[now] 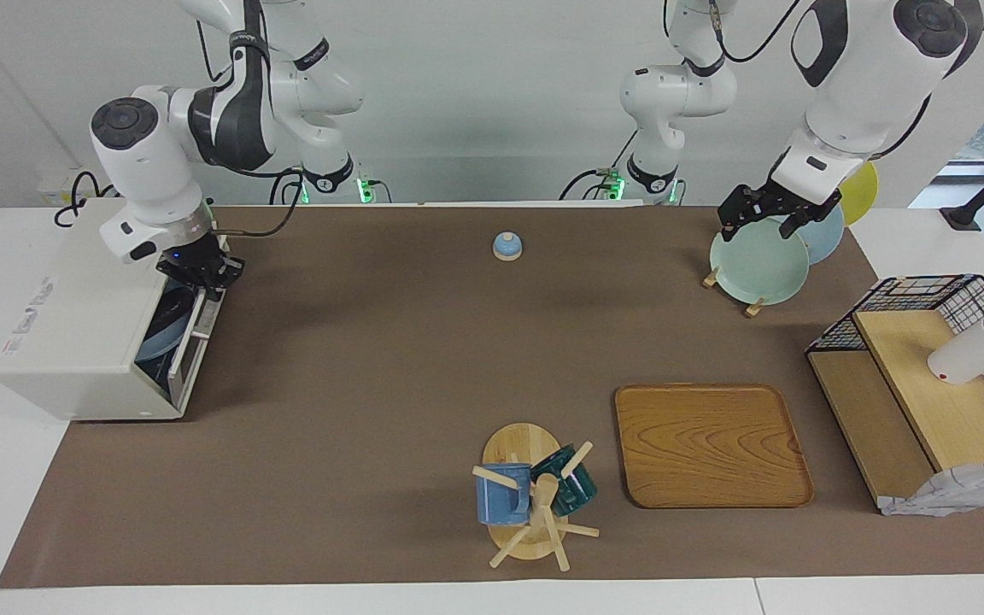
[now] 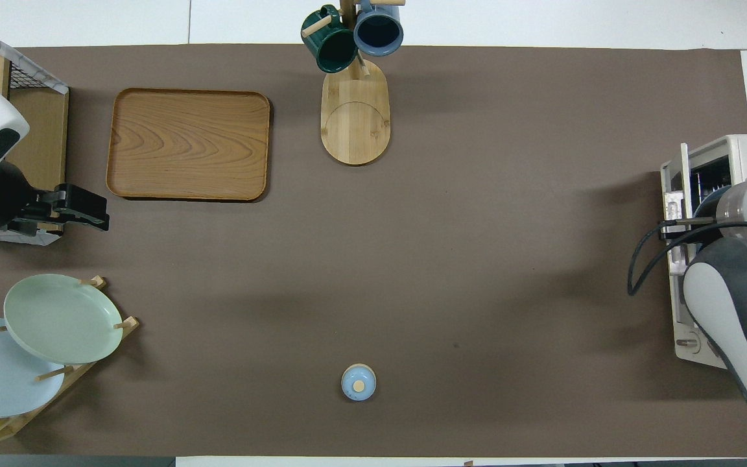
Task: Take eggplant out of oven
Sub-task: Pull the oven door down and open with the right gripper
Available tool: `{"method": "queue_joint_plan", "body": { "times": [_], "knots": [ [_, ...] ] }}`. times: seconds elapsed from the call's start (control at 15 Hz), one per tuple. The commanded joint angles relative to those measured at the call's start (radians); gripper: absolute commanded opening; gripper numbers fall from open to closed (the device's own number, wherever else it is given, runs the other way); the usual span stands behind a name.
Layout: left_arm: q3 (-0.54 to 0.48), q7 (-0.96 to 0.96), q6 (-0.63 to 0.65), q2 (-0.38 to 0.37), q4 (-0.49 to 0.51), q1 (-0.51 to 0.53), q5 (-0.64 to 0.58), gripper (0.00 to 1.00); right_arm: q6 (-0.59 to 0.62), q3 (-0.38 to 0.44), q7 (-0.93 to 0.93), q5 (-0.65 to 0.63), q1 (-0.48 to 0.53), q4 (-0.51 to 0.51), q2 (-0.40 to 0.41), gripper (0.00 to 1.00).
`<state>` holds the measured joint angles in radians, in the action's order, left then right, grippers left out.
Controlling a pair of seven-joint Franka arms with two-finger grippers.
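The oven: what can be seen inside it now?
Through the partly opened oven door, a blue plate shows inside. No eggplant is visible; the right claw and door cover the rest.

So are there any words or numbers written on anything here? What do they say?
Gray lettering on the top of the oven: too blurred to read in the facing view.
Red-and-white sticker on the oven by the knob, overhead view: too small to read.
Nothing else shows writing: not the plates, mugs, wooden tray or shelf.
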<state>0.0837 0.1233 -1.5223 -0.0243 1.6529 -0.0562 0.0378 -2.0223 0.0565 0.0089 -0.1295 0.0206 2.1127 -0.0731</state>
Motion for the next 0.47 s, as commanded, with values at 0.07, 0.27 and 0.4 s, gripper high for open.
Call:
{"method": "queue_joint_plan", "body": {
  "times": [0.07,0.27,0.4],
  "knots": [
    [0.002,-0.007,0.013,-0.003,-0.007,0.007,-0.016,1.0,-0.136,0.003,0.031,0.001,0.002,0.012,0.093,0.0],
    [0.002,-0.007,0.013,-0.003,-0.007,0.007,-0.016,1.0,-0.194,0.003,0.036,0.001,-0.016,0.027,0.127,0.0],
    [0.004,-0.007,0.013,-0.003,-0.007,0.007,-0.016,1.0,-0.257,0.003,0.037,0.001,-0.019,0.065,0.127,0.0]
  ]
}}
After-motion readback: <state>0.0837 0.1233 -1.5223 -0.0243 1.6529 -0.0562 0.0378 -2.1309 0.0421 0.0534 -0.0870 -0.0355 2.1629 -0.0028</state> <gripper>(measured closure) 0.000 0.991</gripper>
